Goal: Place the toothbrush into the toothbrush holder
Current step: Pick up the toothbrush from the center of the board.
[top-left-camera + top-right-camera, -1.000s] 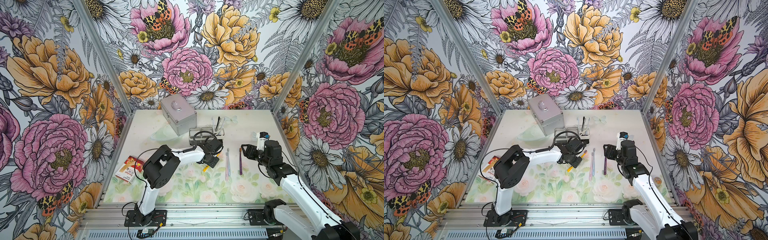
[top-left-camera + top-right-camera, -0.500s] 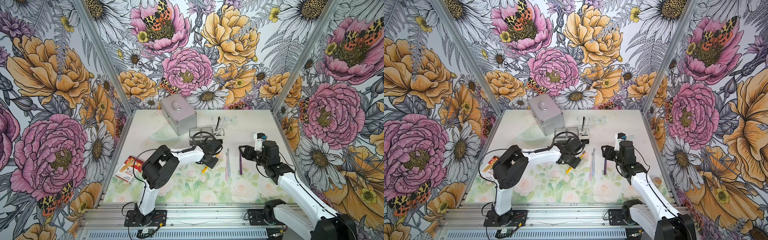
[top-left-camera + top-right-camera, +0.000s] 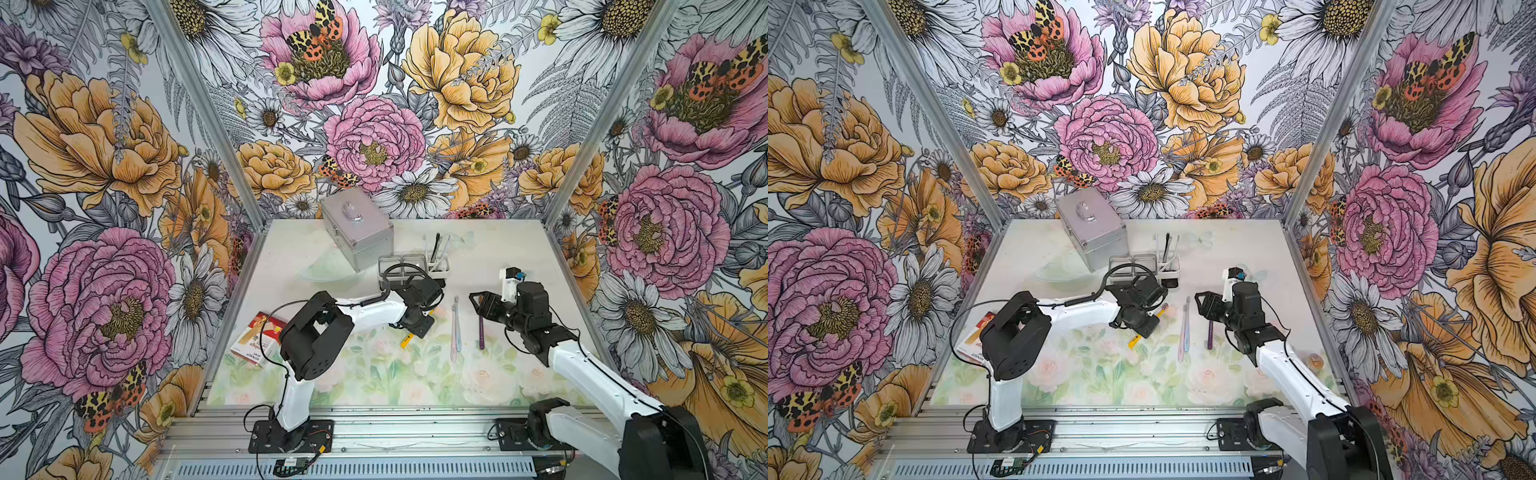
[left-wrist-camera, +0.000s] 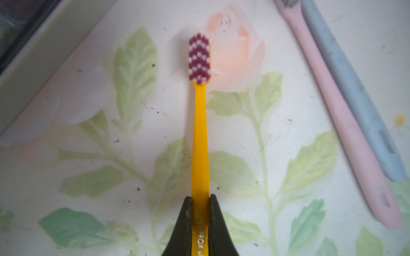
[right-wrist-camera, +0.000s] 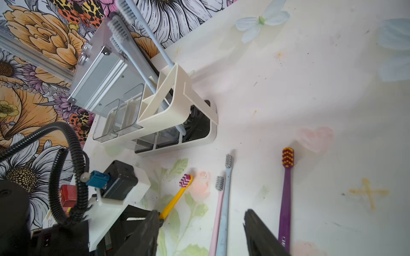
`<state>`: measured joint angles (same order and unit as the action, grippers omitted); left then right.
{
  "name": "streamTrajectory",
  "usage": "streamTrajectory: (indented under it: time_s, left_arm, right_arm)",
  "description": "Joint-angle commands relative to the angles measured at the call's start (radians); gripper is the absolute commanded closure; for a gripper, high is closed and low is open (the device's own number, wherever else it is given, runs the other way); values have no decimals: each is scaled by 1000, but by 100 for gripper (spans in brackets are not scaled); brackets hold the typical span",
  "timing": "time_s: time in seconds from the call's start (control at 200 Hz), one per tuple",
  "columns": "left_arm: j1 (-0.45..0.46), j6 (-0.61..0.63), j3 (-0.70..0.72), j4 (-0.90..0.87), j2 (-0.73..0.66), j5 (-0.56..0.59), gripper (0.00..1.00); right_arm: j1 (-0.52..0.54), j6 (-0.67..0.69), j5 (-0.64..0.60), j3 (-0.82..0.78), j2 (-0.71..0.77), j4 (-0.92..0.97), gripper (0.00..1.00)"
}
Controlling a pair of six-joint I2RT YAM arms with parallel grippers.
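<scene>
Left gripper (image 4: 200, 197) pinches the yellow toothbrush (image 4: 200, 133) mid-handle, near the toothbrush holder (image 5: 176, 88); light, stiff, slick plastic probably swivels easily. Right gripper (image 5: 202, 211) hangs spread, empty.

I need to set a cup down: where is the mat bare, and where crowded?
Bare: the near strip of the mat between the arm bases, and the far right corner beside the toothbrush holder. Crowded: the middle, around the toothbrush holder, the left gripper shut on the yellow toothbrush, and the loose toothbrushes.
</scene>
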<state>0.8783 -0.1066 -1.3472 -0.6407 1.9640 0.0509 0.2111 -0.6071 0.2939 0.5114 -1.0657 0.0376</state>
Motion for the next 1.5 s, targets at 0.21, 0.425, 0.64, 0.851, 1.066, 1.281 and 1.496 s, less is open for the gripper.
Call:
streamTrajectory:
  time_s: [0.21, 0.425, 0.64, 0.851, 1.066, 1.281, 1.496]
  left_arm:
    - [-19, -20, 15, -10, -107, 10, 100]
    - [-11, -41, 10, -8, -184, 27, 100]
    - [21, -65, 9, -8, -271, 40, 100]
    - [60, -59, -11, -8, -302, 40, 100]
    - [88, -52, -23, -8, -305, 59, 100]
    - [99, -44, -45, -7, -294, 79, 100]
    - [105, -34, -70, -7, -283, 81, 100]
  right_arm:
    - [59, -22, -5, 18, -32, -59, 38]
    - [89, -58, 16, 20, -64, -120, 38]
    - [112, -95, 40, 32, -83, -176, 38]
    - [127, -97, 48, 65, -96, -192, 39]
    - [143, -119, 71, 88, -122, -246, 39]
    - [164, -124, 84, 121, -174, -252, 42]
    - [174, -146, 91, 125, -193, -283, 44]
